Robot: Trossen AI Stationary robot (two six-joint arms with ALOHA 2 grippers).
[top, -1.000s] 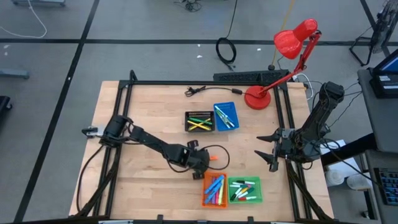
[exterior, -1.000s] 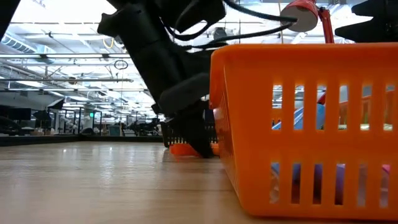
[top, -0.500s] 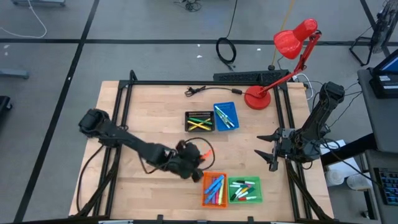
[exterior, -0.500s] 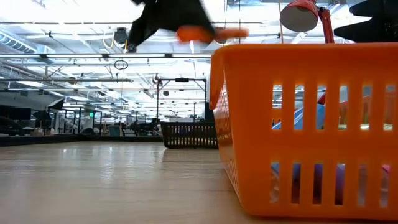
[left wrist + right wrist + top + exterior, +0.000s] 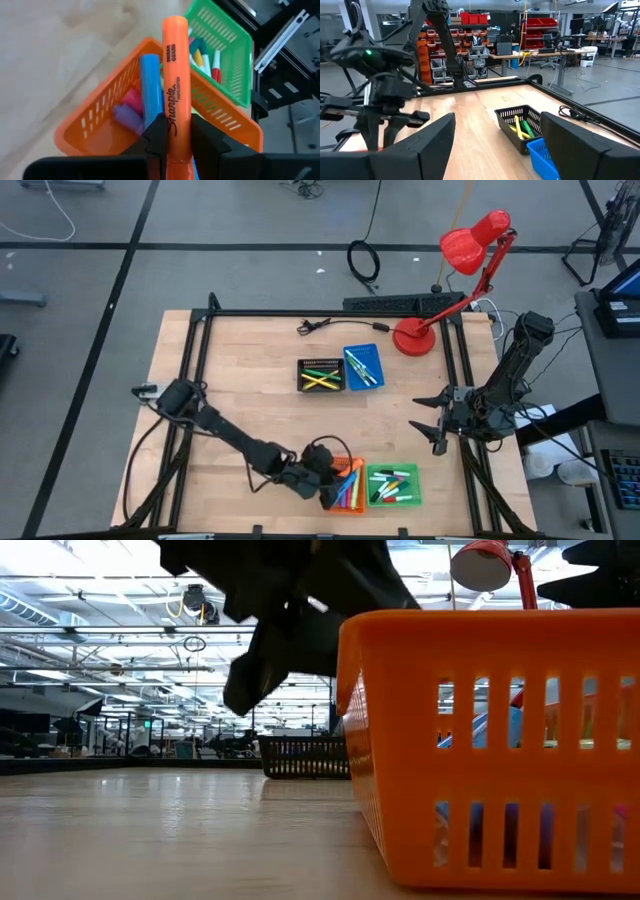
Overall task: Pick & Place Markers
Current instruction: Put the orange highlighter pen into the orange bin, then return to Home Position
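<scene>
**Table surroundings and fixtures**

Light wooden tabletop point(image 5: 250, 370) set in a black metal frame point(image 5: 205, 315). Red desk lamp point(image 5: 470, 245) stands at the far right corner, round base on the wood, shade tilted outward. Black power strip point(image 5: 400, 303) lies along the far edge beside it. Small black cable bundle point(image 5: 315, 326) near the far rail. Four slotted plastic trays: black tray point(image 5: 321, 375) touching blue tray point(image 5: 362, 367) mid-table; orange tray point(image 5: 345, 485) beside green tray point(image 5: 394, 485) at the near edge. Coiled black cable point(image 5: 364, 260) on the grey floor beyond.
</scene>
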